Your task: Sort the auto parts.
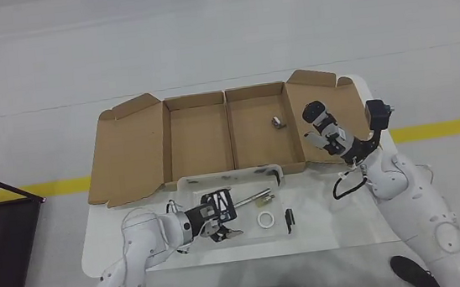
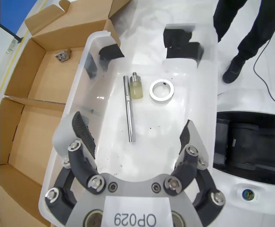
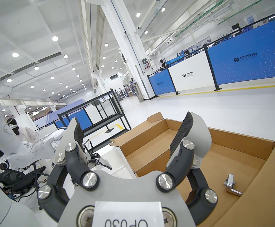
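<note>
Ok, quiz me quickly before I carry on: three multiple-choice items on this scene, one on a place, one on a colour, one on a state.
1. Where does the small metal block lie?
A) on the bare table
B) in the cardboard box
C) on the floor

2. What colour is the ring?
A) black
B) silver
C) yellow

3. How is the left hand?
A) open and empty
B) shut on the ring
C) shut on the block

Answers:
1 B: it rests on the box's brown floor, in one of its two compartments.
2 B: it shows as pale metal, lying in the clear tray.
3 A: its fingers stand wide apart above the tray, with nothing between them.
</note>
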### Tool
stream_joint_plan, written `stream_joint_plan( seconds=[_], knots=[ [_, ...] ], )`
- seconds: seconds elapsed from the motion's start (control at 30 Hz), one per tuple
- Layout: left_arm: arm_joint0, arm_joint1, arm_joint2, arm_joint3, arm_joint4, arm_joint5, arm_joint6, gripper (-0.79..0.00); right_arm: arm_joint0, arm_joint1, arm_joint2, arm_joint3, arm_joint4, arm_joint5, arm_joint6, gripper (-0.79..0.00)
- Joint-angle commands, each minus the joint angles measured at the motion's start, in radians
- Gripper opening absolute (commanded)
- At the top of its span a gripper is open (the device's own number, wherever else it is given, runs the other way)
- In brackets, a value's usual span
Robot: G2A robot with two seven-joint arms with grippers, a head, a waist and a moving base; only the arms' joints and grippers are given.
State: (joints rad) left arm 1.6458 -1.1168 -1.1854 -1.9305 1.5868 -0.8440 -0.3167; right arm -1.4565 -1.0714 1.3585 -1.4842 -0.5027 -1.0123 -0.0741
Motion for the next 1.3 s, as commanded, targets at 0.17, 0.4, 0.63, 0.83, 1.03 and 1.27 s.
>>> stream_joint_plan(
  seconds=[0.17, 0.4, 0.63, 0.83, 1.03, 1.27],
  knots=[
    [-0.095, -0.016, 0.091, 0.047, -0.006, 0.066, -0.124, -0.151, 0.000, 0.000, 0.000, 0.000, 0.000, 0.000, 0.000, 0.000],
    [-0.189, -0.038, 0.191, 0.137, -0.035, 0.115, -0.235, -0.203, 0.000, 0.000, 0.000, 0.000, 0.000, 0.000, 0.000, 0.000],
    [-0.255, -0.056, 0.256, 0.232, -0.056, 0.161, -0.286, -0.329, 0.000, 0.000, 0.000, 0.000, 0.000, 0.000, 0.000, 0.000],
    [-0.279, -0.063, 0.281, 0.279, -0.062, 0.188, -0.304, -0.336, 0.000, 0.000, 0.000, 0.000, 0.000, 0.000, 0.000, 0.000],
    [-0.293, -0.067, 0.298, 0.312, -0.072, 0.202, -0.317, -0.434, 0.000, 0.000, 0.000, 0.000, 0.000, 0.000, 0.000, 0.000],
    [-0.300, -0.067, 0.306, 0.303, -0.089, 0.201, -0.332, -0.634, 0.000, 0.000, 0.000, 0.000, 0.000, 0.000, 0.000, 0.000]
  ],
)
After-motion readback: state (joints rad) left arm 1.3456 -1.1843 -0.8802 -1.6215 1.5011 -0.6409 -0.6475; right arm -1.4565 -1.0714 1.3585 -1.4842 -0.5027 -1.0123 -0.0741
